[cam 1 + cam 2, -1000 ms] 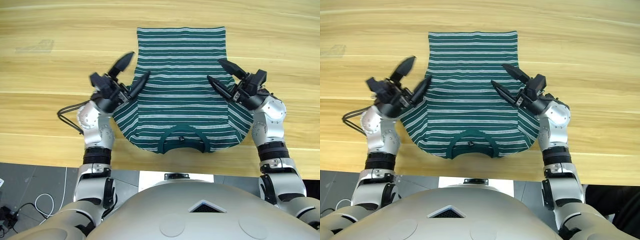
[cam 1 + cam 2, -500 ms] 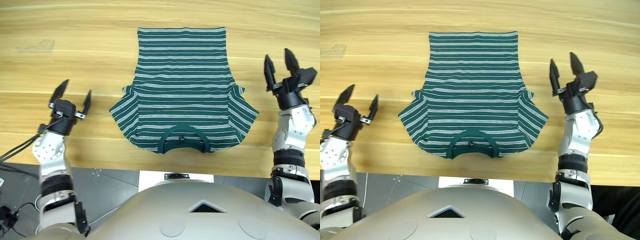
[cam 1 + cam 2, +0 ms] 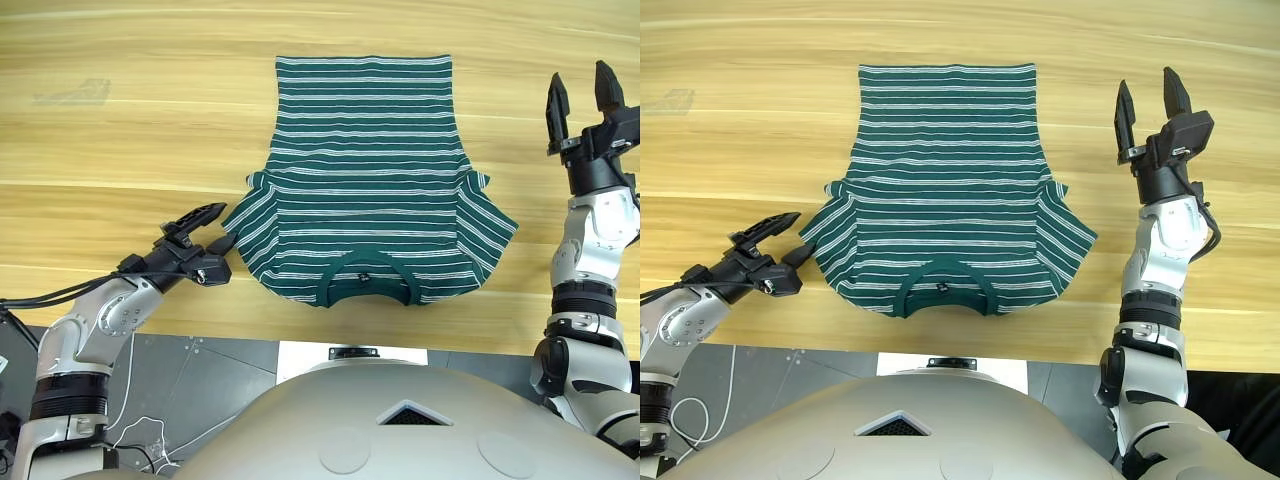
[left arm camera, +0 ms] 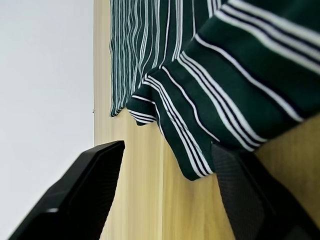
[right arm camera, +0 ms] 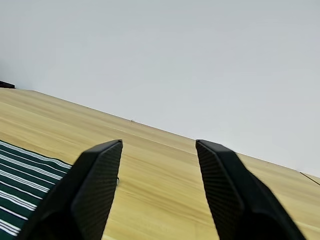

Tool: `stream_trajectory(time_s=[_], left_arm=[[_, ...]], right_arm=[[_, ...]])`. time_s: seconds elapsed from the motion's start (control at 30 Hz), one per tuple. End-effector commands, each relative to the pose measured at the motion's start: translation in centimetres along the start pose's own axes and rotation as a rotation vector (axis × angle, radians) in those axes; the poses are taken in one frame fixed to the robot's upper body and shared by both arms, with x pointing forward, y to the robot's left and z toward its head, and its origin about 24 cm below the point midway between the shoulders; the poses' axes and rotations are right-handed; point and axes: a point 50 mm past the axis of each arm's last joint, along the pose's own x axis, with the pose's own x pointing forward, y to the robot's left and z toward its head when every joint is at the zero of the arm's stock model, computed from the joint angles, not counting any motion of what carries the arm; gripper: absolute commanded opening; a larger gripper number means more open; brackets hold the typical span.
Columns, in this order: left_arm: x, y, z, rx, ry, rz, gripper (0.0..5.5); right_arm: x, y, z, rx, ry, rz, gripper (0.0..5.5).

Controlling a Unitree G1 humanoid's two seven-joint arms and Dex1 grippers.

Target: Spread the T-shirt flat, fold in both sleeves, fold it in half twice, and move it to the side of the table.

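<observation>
A dark green T-shirt with white stripes lies flat on the wooden table, collar toward me and hem at the far side. Both short sleeves spread out near the front edge. My left gripper is open, low over the table, its tips right beside the left sleeve. My right gripper is open and raised, pointing upward, well clear to the right of the shirt. The right wrist view catches a striped strip of the shirt.
Light wood table stretches wide to the left, right and far side of the shirt. Its front edge meets grey floor with cables at the lower left.
Both grippers left the shirt and swung outward. Since then the left one has come back in low to the left sleeve. The right one stays raised at the right.
</observation>
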Motion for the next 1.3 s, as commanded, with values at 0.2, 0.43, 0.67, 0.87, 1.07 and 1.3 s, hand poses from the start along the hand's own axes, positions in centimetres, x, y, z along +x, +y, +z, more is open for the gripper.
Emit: stream_trajectory(time_s=[0.2, 0.43, 0.67, 0.87, 1.07, 1.3], left_arm=[[-0.9, -1.9, 0.0, -0.05, 0.096, 0.03, 3.2], [-2.8, -0.2, -0.4, 0.027, 0.184, 0.095, 3.2], [-2.0, -1.3, -0.3, 0.049, 0.186, 0.018, 3.2], [-0.3, -2.1, 0.2, 0.091, 0.11, -0.091, 3.2], [0.8, -1.7, 0.2, 0.122, 0.073, -0.102, 3.2], [1.3, -1.8, -0.3, 0.146, 0.058, -0.123, 2.92]], right_arm=[[-0.5, -1.2, 0.2, -0.028, 0.023, -0.013, 2.71], [-0.9, -1.2, -0.5, -0.023, 0.055, -0.009, 2.71], [-1.3, -0.9, -0.9, -0.014, 0.068, 0.003, 2.71], [-1.0, -0.9, -0.6, -0.008, 0.053, 0.008, 2.71], [-1.5, -1.1, -0.9, -0.006, 0.065, -0.011, 2.71], [-1.6, -1.2, -1.0, 0.004, 0.064, -0.024, 2.71]])
